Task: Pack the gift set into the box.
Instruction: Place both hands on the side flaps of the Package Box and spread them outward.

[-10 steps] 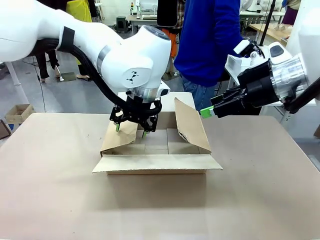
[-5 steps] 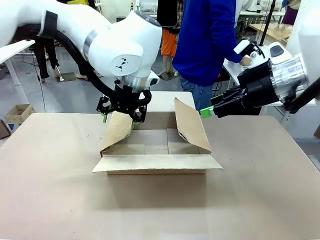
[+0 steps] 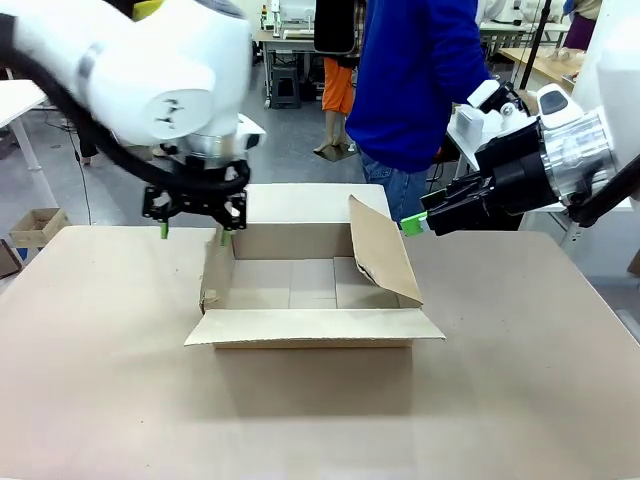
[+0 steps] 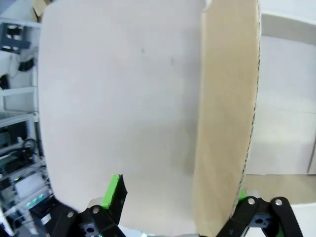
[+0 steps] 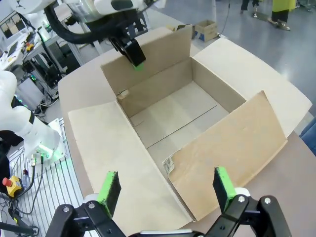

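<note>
The box (image 3: 310, 292) is a brown cardboard carton on the table, open at the top, with its inside (image 5: 173, 116) bare. My left gripper (image 3: 195, 228) hangs open over the box's left flap (image 3: 214, 268), which stands nearly upright. In the left wrist view this flap (image 4: 224, 123) runs edge-on between the fingers, close to one of them. My right gripper (image 3: 414, 223) is open in the air just right of the raised right flap (image 3: 378, 250), and its green pads (image 5: 109, 188) frame the carton from above. The gift set is out of view.
A person in a blue top (image 3: 415, 80) stands behind the table's far edge. The front flap (image 3: 312, 326) lies flat toward me and the back flap (image 3: 300, 203) lies flat away. The tan tabletop (image 3: 320, 420) is bare around the carton.
My left gripper has moved left and up, out from over the carton. The left flap went from leaning inward to nearly upright. The right arm has stayed still.
</note>
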`<action>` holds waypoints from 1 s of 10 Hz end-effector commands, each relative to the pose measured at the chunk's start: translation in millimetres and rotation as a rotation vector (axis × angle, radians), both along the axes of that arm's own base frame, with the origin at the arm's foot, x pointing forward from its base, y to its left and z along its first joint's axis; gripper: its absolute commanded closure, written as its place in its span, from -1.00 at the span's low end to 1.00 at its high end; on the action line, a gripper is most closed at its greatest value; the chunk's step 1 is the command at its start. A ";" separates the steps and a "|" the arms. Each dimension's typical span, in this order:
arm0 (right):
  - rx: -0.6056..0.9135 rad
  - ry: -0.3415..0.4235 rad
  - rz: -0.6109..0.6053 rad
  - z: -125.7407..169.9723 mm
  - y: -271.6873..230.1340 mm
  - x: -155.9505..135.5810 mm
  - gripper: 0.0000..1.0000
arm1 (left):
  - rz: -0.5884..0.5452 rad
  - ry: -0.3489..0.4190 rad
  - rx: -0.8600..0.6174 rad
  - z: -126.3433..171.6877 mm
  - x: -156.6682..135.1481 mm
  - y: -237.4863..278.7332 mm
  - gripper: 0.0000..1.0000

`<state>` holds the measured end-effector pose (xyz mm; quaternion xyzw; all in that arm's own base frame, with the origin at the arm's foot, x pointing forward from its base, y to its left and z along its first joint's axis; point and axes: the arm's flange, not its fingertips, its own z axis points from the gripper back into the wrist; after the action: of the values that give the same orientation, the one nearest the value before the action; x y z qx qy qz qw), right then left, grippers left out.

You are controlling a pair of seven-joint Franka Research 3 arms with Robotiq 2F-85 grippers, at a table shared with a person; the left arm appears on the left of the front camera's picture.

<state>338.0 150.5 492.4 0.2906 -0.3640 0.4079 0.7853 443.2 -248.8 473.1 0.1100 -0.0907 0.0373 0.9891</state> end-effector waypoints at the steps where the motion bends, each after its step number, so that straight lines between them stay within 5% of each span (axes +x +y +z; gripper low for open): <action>1: -0.008 0.007 -0.004 1.5 -0.4 -0.2 -1.00 | -0.060 -0.004 -0.128 -0.9 -7.8 45.6 -1.00; 3: -0.008 0.007 -0.004 1.5 -0.4 -0.2 -1.00 | -0.110 0.000 -0.236 -2.5 -8.0 88.0 -1.00; 7: -0.008 0.007 -0.004 1.5 -0.4 -0.2 -1.00 | -0.259 0.040 -0.526 -50.7 7.3 153.0 -1.00; 8: -0.008 0.007 -0.004 1.5 -0.4 -0.2 -1.00 | -0.317 0.097 -0.579 -58.9 10.8 163.2 -1.00; 9: -0.008 0.007 -0.004 1.5 -0.4 -0.2 -1.00 | -0.203 0.021 -0.434 -40.7 7.3 142.4 -1.00; 10: -0.008 0.007 -0.004 1.5 -0.4 -0.2 -1.00 | -0.203 0.021 -0.434 -40.7 7.3 142.4 -1.00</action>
<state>338.0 150.4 492.4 0.2906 -0.3640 0.4078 0.7853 453.0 -96.6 420.7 -0.1441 -0.0745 -0.0641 0.9847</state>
